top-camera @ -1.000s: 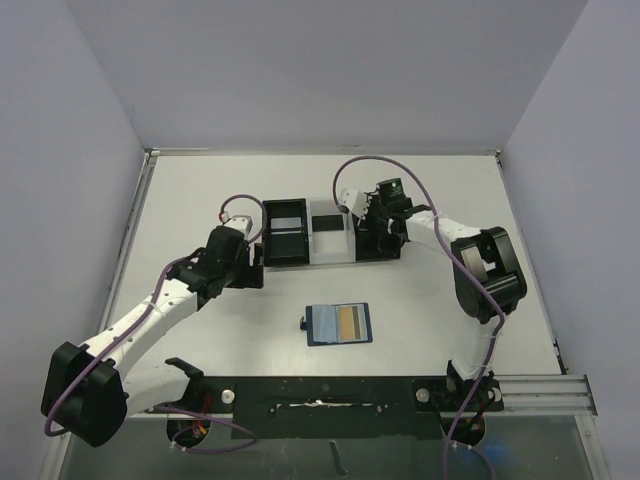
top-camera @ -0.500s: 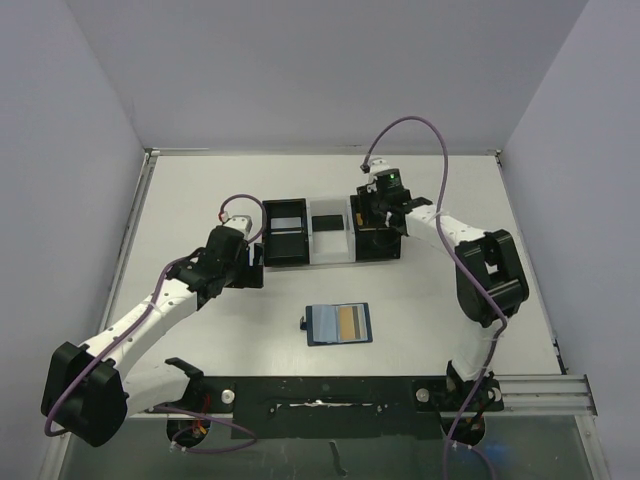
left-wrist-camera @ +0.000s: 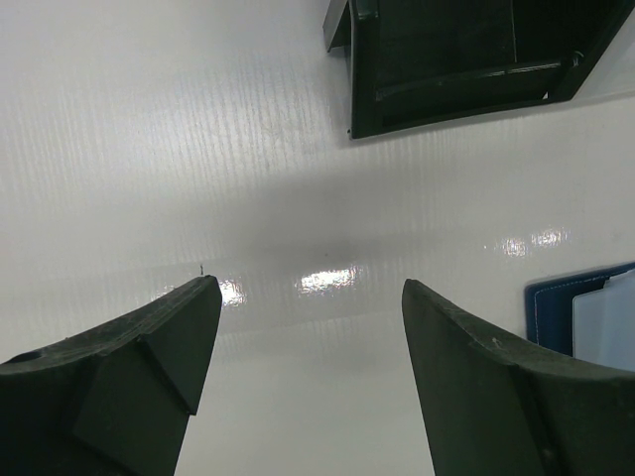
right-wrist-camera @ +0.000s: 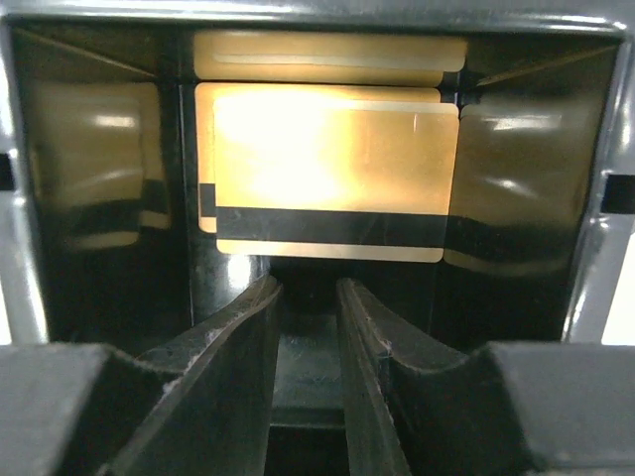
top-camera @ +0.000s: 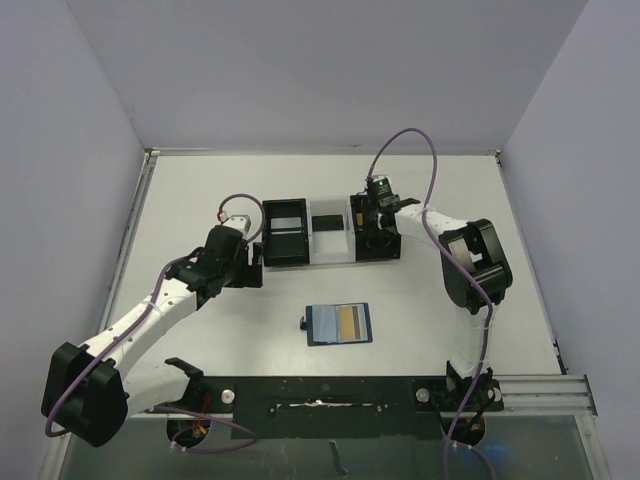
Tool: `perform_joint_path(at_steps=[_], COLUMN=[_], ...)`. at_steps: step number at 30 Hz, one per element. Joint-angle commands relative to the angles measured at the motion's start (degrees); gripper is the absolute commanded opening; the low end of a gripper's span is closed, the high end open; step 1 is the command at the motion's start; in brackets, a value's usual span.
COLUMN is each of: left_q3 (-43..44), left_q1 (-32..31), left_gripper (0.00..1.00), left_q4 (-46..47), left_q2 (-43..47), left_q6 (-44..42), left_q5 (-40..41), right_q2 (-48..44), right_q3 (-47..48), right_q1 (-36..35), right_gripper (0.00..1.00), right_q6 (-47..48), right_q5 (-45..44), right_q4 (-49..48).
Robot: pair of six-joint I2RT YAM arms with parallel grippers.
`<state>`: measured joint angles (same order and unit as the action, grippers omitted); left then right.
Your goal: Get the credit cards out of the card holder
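The card holder (top-camera: 340,323) lies open on the table in the top view, with a gold card (top-camera: 352,322) and a pale card (top-camera: 325,322) in its slots. My right gripper (top-camera: 373,222) hangs over the right black box (top-camera: 376,240). In the right wrist view its jaws (right-wrist-camera: 308,286) stand slightly apart with nothing between them. Just beyond them a gold credit card (right-wrist-camera: 332,178) with a black stripe lies on the box floor. My left gripper (left-wrist-camera: 310,288) is open above bare table, to the left of the card holder's corner (left-wrist-camera: 556,322).
Two black boxes joined by a clear section (top-camera: 330,232) stand at mid-table; the left box (left-wrist-camera: 466,59) shows ahead of my left gripper. Grey walls close in the table on the left, back and right. A black rail (top-camera: 330,395) runs along the near edge.
My right gripper is still over the right black box. The left arm and the card holder have not moved.
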<state>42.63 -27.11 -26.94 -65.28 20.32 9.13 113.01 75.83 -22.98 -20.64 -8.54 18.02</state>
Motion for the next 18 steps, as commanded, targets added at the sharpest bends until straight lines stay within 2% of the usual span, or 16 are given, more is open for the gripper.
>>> perform_joint_path(at_steps=[1,18], left_q3=[1.47,1.53], left_q1=[0.57,0.66], left_gripper=[0.74,0.74], left_q4=[2.41,2.51], left_q2=[0.45,0.06], left_q6=[-0.72,-0.89], left_q5=[-0.68,-1.50], right_q2=[0.81,5.10], right_q3=[2.86,3.04], right_q1=[-0.41,-0.91], right_gripper=[0.30,0.37], right_q6=[-1.38,-2.41], right_q5=[-3.43,-5.63], right_q4=[-1.11,-6.73])
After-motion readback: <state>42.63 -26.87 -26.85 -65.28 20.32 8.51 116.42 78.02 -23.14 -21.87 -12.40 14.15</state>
